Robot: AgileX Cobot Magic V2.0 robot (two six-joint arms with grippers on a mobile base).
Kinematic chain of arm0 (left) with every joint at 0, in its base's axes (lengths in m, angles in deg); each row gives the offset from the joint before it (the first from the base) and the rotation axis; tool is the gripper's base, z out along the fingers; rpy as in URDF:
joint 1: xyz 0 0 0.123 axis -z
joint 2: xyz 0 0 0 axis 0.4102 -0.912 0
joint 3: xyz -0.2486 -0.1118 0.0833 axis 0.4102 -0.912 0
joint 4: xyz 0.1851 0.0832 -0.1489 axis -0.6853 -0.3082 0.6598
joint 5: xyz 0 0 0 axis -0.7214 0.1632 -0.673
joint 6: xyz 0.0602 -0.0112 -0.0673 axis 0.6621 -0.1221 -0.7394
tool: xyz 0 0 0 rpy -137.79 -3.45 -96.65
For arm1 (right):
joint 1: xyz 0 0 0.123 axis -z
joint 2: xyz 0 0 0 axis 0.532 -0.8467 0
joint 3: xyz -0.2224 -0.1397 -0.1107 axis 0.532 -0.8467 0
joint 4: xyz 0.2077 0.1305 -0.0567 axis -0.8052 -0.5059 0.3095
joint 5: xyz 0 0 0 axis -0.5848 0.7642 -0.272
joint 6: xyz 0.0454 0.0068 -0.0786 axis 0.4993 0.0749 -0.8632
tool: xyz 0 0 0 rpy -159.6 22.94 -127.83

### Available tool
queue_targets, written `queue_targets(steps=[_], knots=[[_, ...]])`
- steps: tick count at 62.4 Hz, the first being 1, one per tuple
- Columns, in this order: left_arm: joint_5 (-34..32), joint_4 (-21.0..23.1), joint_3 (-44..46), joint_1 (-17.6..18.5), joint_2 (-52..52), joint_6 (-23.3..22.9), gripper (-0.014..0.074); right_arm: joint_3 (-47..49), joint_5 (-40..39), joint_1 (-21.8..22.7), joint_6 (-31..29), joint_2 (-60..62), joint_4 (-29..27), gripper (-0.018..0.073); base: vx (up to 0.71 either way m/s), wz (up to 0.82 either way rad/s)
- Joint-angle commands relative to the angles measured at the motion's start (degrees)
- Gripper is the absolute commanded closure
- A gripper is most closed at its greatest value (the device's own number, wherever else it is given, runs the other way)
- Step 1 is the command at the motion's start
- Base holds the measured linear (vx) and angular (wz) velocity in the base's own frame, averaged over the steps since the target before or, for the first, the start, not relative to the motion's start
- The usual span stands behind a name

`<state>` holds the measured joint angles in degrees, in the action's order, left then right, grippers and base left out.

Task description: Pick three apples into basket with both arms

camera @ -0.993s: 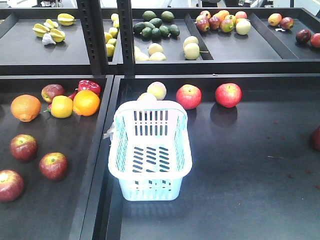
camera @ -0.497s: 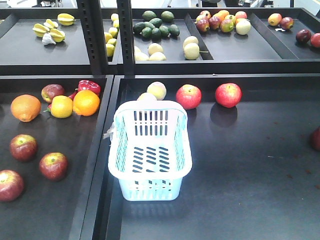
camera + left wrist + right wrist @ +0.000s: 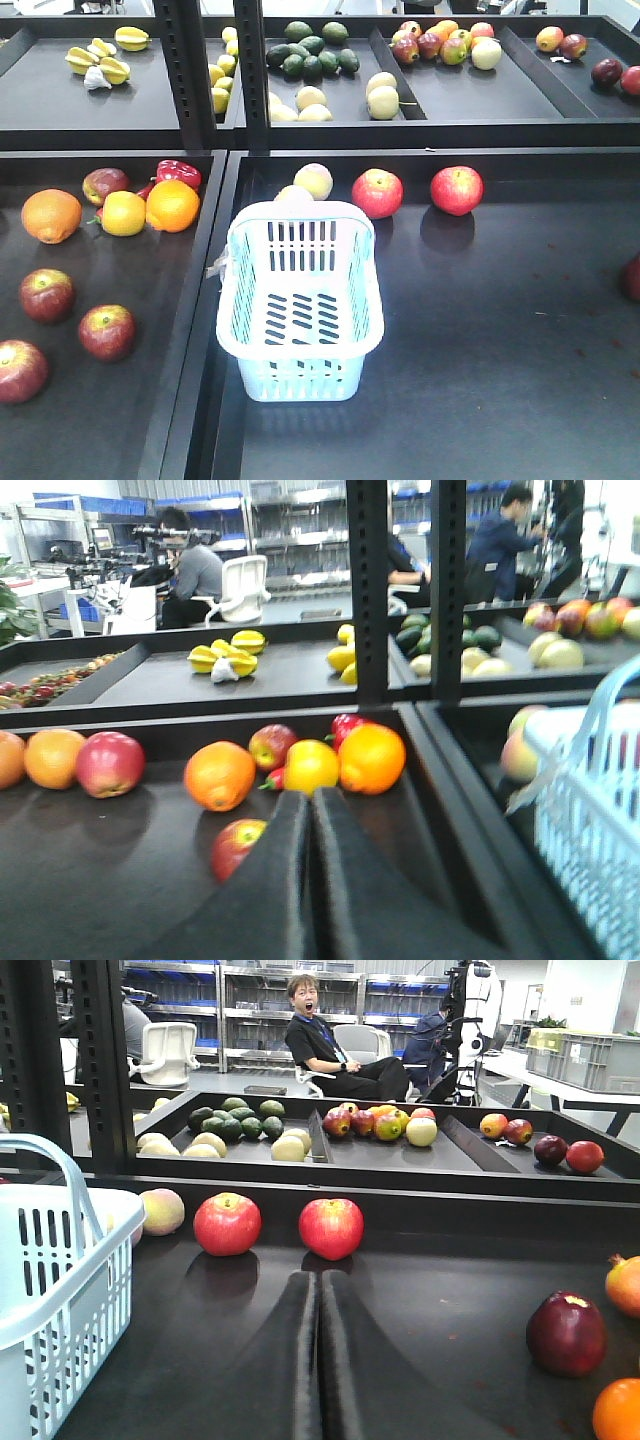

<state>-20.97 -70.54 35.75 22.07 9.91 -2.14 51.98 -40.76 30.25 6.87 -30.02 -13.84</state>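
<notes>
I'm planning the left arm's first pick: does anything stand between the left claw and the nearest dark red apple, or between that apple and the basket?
Nothing visible blocks the left claw: the apple lies just beside its shut tips. Toward the basket, only the raised tray rims stand between, so it likely needs lifting over.
</notes>
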Motion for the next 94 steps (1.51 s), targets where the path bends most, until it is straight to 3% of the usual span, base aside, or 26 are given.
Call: queue_targets(steps=[1,10,23,40,54,62,67,73,79,87,94], knots=[[-4.82,5.34,-1.53,-0.06,1.28,-6.79,0.0603,-0.59,-4.24,0.09,0.0,0.5,0.2,0.0563,0.0,0.0],[-4.75,17.57,-1.53,-0.06,1.28,-18.94,0.0603,-0.59,-4.24,0.09,0.0,0.5,0.2,0.0563,0.0,0.0],[-6.74,22.39,-1.07,-0.06,1.28,-21.4,0.0603,-0.59,-4.24,0.09,0.0,0.5,0.2,0.0563,0.0,0.0],[-18.73,43.21,-0.95,-0.06,1.28,-36.91,0.0603,-0.59,-4.24,0.09,0.0,0.5,0.2,0.0563,0.0,0.0],[-19.41,43.65,6.15,-0.06,1.28,-46.56,0.0603,-0.59,-4.24,0.09,0.0,0.5,0.2,0.0563,0.0,0.0],[-19.47,33.42,14.32,-0.06,1.03,-46.21,0.0603,-0.59,-4.24,0.09,0.0,0.5,0.2,0.0563,0.0,0.0],[-19.66,22.12,20.06,-0.06,-0.3,-46.53,0.0603,-0.59,-4.24,0.09,0.0,0.5,0.2,0.0563,0.0,0.0],[-19.66,12.24,25.73,-0.06,-2.48,-47.51,0.0603,-0.59,-4.24,0.09,0.0,0.5,0.2,0.0563,0.0,0.0],[-19.66,0.85,31.29,-0.06,-5.98,-51.09,0.0603,-0.59,-4.24,0.09,0.0,0.5,0.2,0.0563,0.0,0.0],[-22.14,-15.89,35.88,0.0,-12.38,-61.51,0.0603,-0.59,-4.24,0.09,0.0,0.5,0.2,0.0563,0.0,0.0],[-32.29,-33.73,38.14,0.0,-19.91,-74.99,0.0603,-0.59,-4.24,0.09,0.0,0.5,0.2,0.0563,0.0,0.0]])
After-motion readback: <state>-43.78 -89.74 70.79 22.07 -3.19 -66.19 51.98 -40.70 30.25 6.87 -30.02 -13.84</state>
